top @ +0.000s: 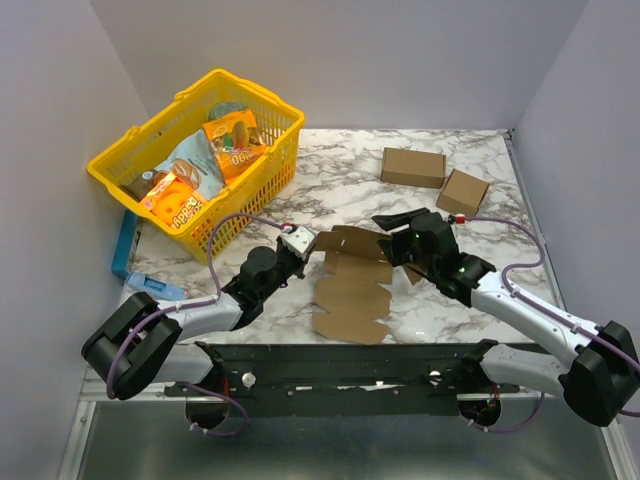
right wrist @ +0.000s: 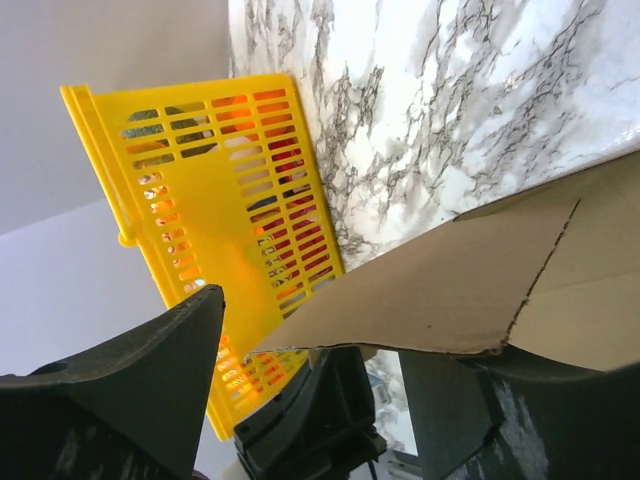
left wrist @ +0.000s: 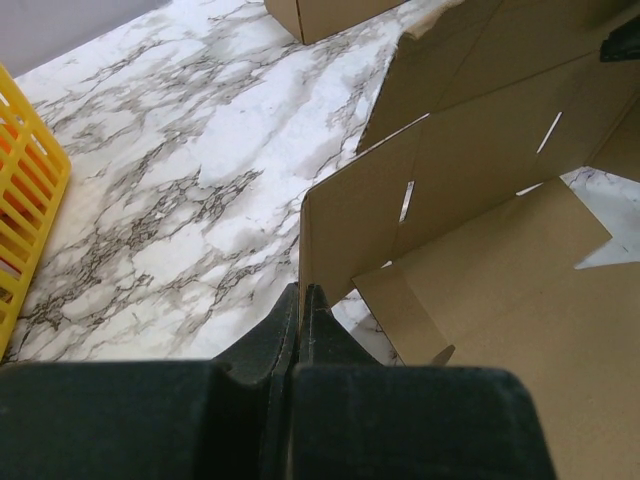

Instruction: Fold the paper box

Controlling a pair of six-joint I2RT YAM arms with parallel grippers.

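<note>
Left hand (left wrist: pixel 303 303) pinching flap of brown cardboard die-cut sheet (top: pixel 350 295); right hand (top: pixel 391 238) spread at sheet's far edge.

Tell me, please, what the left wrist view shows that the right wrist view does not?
Only the left wrist view: slots cut in the cardboard, and a cardboard cuboid. Only the right wrist view: a perforated crease. Both: the two grippers, the paper box, the marble table and the yellow basket.
</note>
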